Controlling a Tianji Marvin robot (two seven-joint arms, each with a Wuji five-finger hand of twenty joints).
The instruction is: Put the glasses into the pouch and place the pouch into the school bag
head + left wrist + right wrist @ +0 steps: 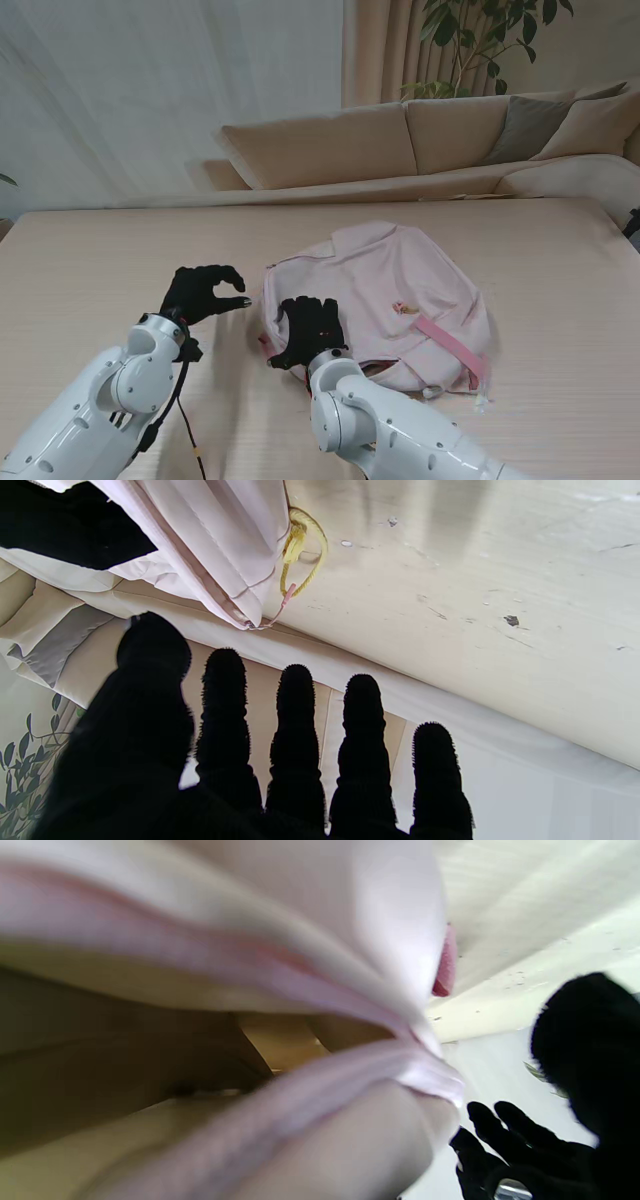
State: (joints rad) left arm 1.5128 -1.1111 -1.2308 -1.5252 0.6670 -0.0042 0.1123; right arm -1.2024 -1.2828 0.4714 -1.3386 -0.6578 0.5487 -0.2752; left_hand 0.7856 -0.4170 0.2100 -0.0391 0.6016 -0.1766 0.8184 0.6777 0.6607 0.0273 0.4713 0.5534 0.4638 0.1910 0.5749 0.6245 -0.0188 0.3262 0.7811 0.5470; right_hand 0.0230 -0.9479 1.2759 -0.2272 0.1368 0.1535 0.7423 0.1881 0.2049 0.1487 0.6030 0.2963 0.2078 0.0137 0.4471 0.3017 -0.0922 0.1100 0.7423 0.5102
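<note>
My left hand (203,292) hovers over the worktop (90,270), fingers apart, holding nothing, just left of the pink school bag (385,290). My right hand (308,331) rests on the bag's near-left edge; I cannot tell whether it grips. The bag lies mid-worktop.

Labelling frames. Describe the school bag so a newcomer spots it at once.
On the pale wooden table in front of the beige sofa, right of centre, lies the school bag. It is soft, pale pink, with a darker pink strap, the only fabric item there.
</note>
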